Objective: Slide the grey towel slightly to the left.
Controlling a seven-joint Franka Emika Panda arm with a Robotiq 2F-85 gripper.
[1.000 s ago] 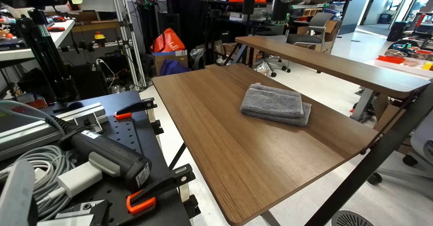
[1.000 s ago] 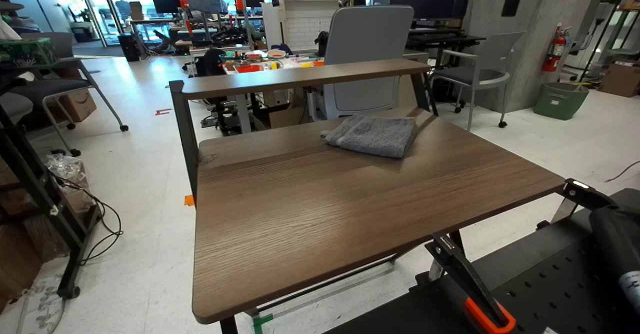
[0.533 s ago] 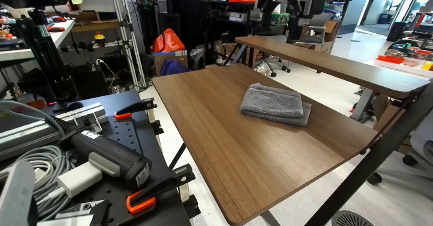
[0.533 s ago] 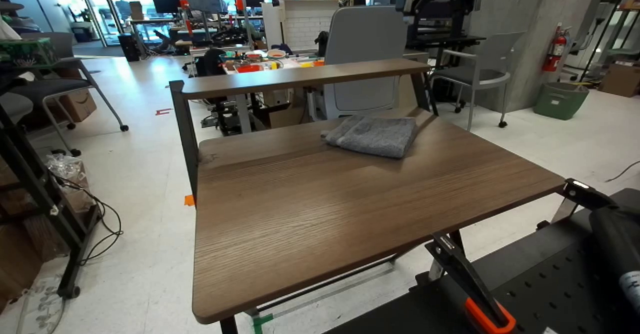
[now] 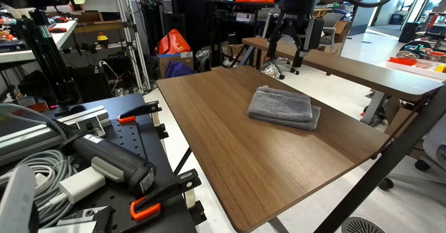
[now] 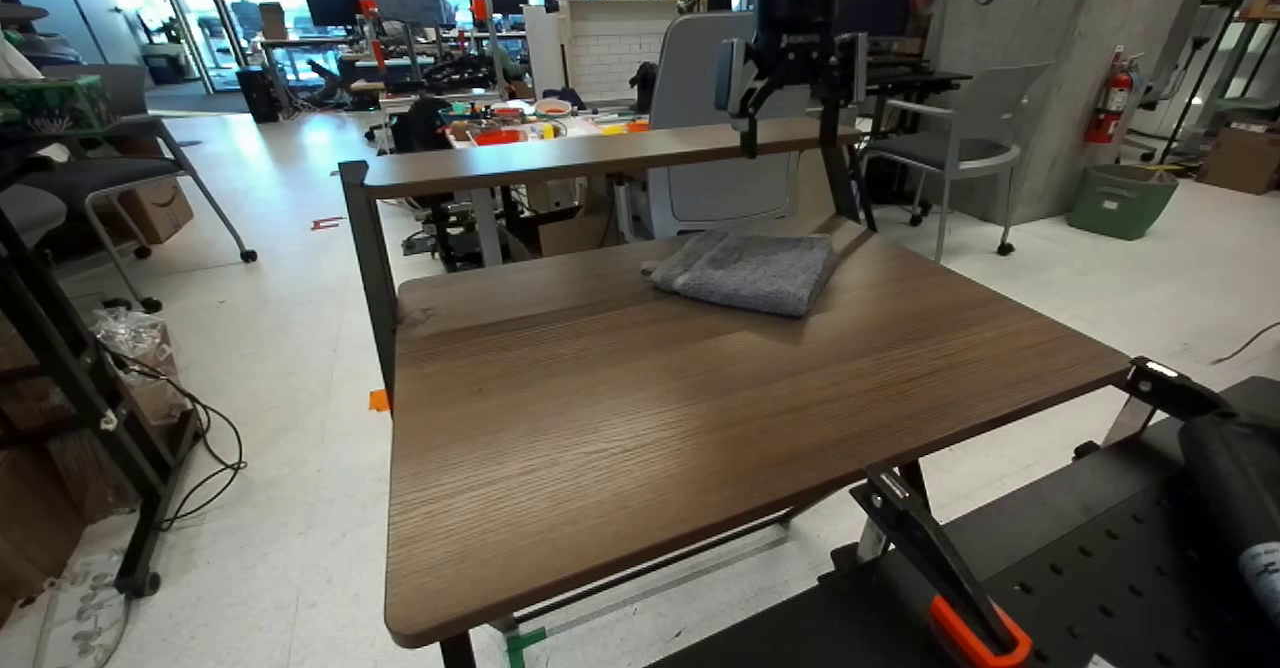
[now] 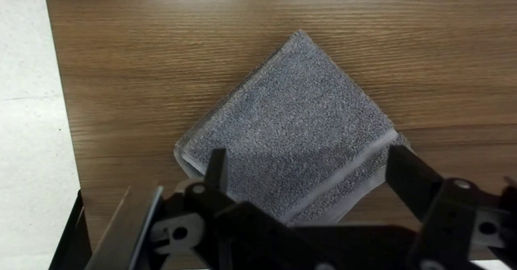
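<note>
The grey towel (image 5: 282, 104) is a folded rectangular pad lying flat on the brown wooden tabletop (image 5: 216, 121), near the edge beside the raised shelf. It also shows in an exterior view (image 6: 745, 270) and fills the middle of the wrist view (image 7: 299, 112), turned diagonally with a corner pointing up. My gripper (image 5: 284, 59) points down above the towel, well clear of it; it also shows in an exterior view (image 6: 789, 143). In the wrist view the gripper (image 7: 305, 157) has its fingers (image 7: 217, 169) wide apart with nothing between them. The gripper hides the towel's lower corner there.
A raised wooden shelf (image 5: 348, 67) runs along the tabletop's far side, behind the gripper in an exterior view (image 6: 600, 158). Dark slanted supports (image 5: 386, 156) hold it. A black bench (image 5: 129, 132) with clamps (image 5: 163, 194) and cables stands beside the tabletop.
My gripper has come down into view from the top of both exterior views and now hangs above the towel, fingers pointing down. The towel has not moved.
</note>
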